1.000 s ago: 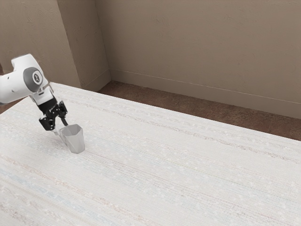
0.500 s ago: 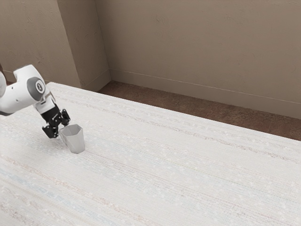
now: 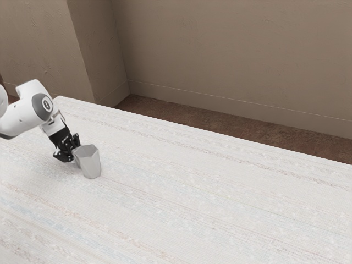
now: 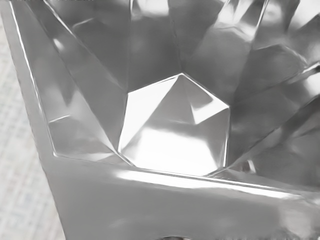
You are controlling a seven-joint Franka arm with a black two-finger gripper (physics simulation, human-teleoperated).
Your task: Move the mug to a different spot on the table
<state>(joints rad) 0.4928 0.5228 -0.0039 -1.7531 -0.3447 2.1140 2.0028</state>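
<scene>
The pincer (image 3: 67, 151) has dropped to the rim of the mug (image 3: 89, 162); clamped or not, I cannot tell. Lifting seems near.

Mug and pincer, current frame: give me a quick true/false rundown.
1. The mug stands upright on the table. True.
2. The mug is red. False: it is silvery grey and faceted.
3. The pincer is at the mug's rim, on the side toward the exterior view's left. True.
4. The mug is full of liquid. False: the wrist view shows its bare bottom.
5. The mug sits at the exterior view's right end of the table. False: it is toward the left.
</scene>
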